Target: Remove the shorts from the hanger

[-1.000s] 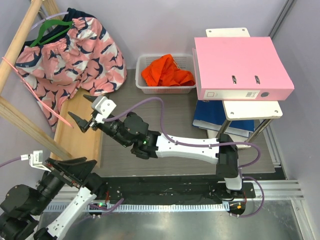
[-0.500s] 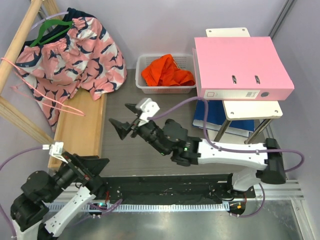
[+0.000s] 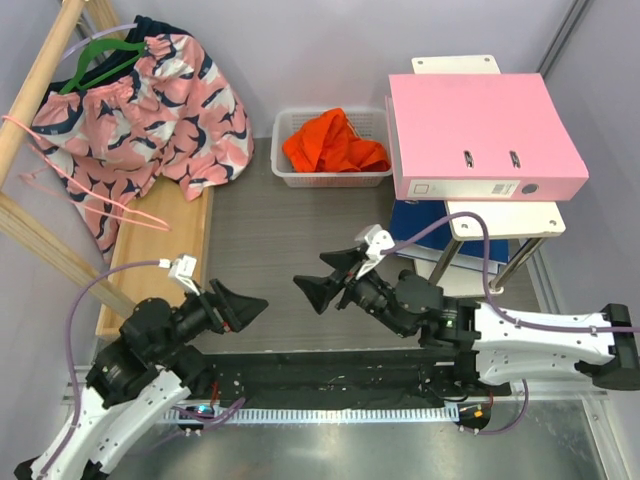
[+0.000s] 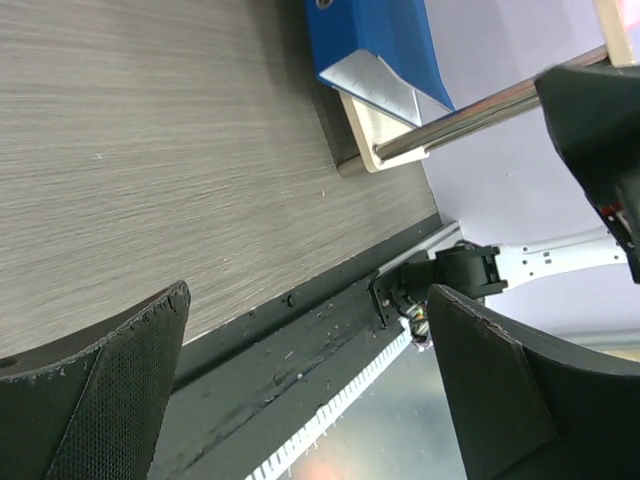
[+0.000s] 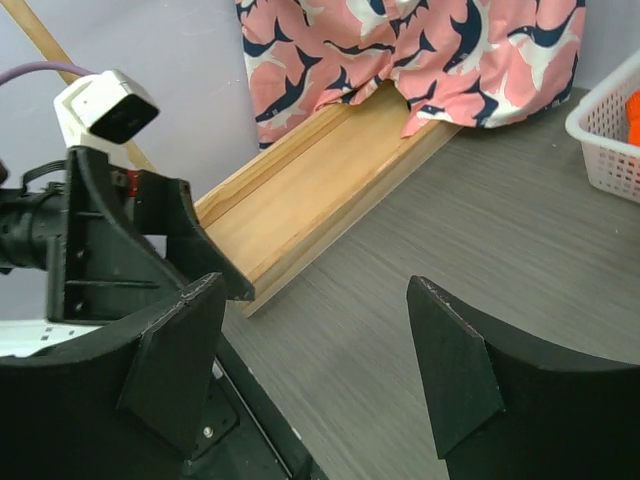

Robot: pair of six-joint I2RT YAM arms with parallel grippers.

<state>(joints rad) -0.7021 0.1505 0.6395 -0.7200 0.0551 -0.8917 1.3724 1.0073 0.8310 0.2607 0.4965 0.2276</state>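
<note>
The orange shorts [image 3: 335, 143] lie bunched in the white mesh basket [image 3: 290, 178] at the back centre; a sliver of the shorts [image 5: 633, 112] also shows in the right wrist view. The pale pink wire hanger [image 3: 110, 207] rests bare against the wooden rack at far left. My right gripper [image 3: 322, 278] is open and empty above the table's middle, far from both [image 5: 315, 365]. My left gripper [image 3: 245, 307] is open and empty near the front edge [image 4: 310, 390], pointing right.
A pink patterned garment [image 3: 150, 100] hangs on a green hanger [image 3: 95, 55] from the wooden rack [image 3: 35, 85]. A wooden board [image 3: 160, 250] lies at left. A pink binder [image 3: 480, 135] sits on a stand over blue binders [image 3: 440, 235] at right.
My right gripper has pulled back from the hanger at the left to the table's middle. My left gripper has swung down and right. The pink hanger has swung round on the rack.
</note>
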